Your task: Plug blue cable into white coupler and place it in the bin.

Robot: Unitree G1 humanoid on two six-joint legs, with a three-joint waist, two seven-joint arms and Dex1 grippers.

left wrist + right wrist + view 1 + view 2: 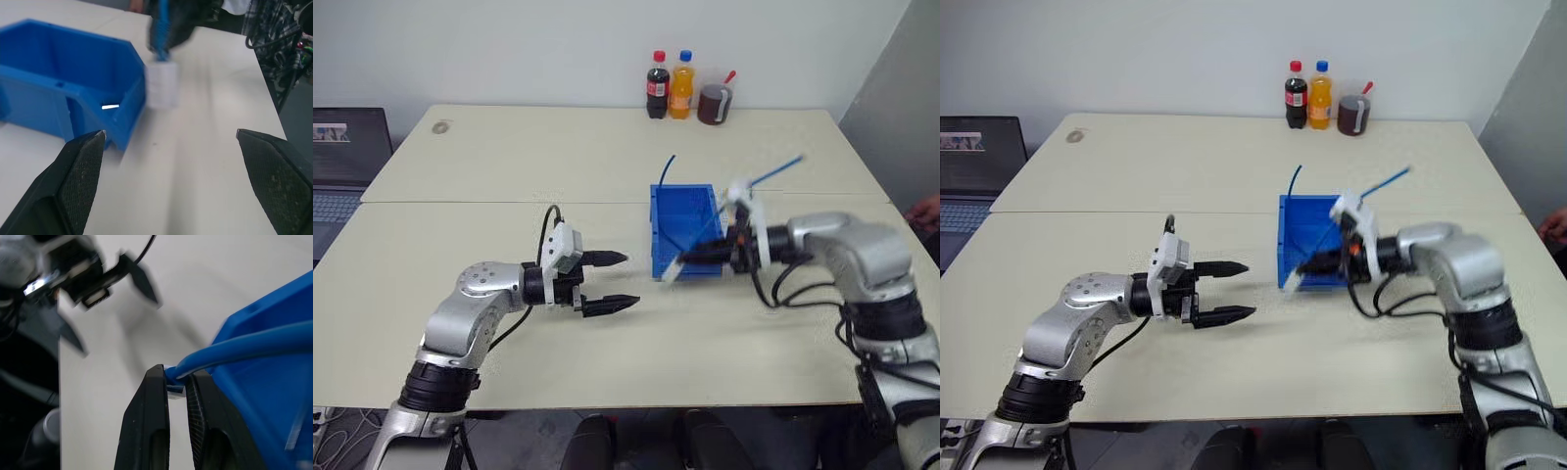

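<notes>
Head view: the blue cable [773, 174] slants up and away from the right gripper [690, 259], which pinches its lower end; the white coupler [670, 271] hangs at the fingertips, beside the bin [682, 227]. The left gripper [615, 280], well apart, is spread and empty.

Left wrist view: spread fingers [78, 171] face the coupler.

Right wrist view: its fingers [151, 416] clamp the cable.

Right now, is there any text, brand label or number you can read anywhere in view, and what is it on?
None can be read.
Cola bottle: red label, print too small.
Orange soda bottle: label too small.
Laptop: screen content blurred.
Bin, white coupler, blue cable: no visible markings.
</notes>
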